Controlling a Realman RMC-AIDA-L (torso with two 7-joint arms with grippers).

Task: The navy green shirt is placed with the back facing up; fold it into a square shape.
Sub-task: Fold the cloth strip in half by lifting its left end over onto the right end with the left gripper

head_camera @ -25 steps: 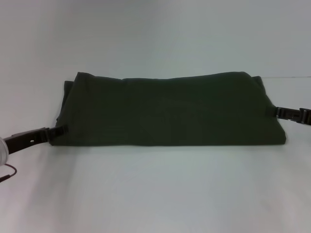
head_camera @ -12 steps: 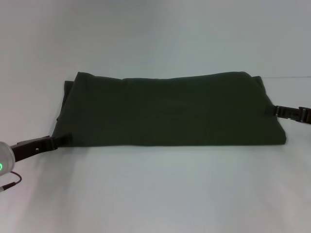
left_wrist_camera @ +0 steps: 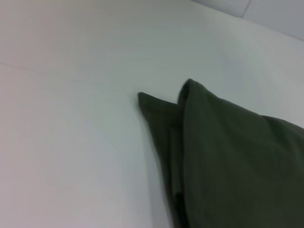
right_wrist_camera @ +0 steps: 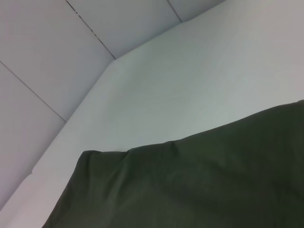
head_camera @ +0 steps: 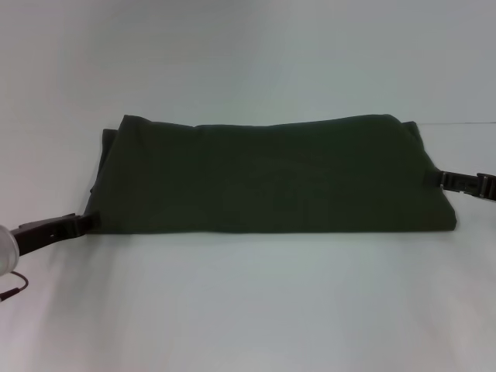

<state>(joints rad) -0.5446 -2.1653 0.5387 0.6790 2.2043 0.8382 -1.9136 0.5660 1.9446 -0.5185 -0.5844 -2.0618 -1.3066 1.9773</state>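
Note:
The navy green shirt [head_camera: 271,174] lies across the middle of the white table as a wide folded band, plain side up. At its front-left corner sits my left gripper [head_camera: 87,223], its tip right at the cloth's edge. My right gripper [head_camera: 431,178] meets the shirt's right edge about halfway along that side. The left wrist view shows a layered corner of the shirt [left_wrist_camera: 237,161] on the table. A broad stretch of the shirt [right_wrist_camera: 199,185] with one soft crease fills the lower part of the right wrist view. Neither wrist view shows its own gripper.
Bare white table [head_camera: 248,310] stretches in front of the shirt and behind it. In the right wrist view, the table's far edge [right_wrist_camera: 71,123] meets grey wall panels [right_wrist_camera: 42,57].
My left gripper dropped from the shirt's left side to its front-left corner, then drew back a little to the left. The shirt and the right gripper have hardly moved.

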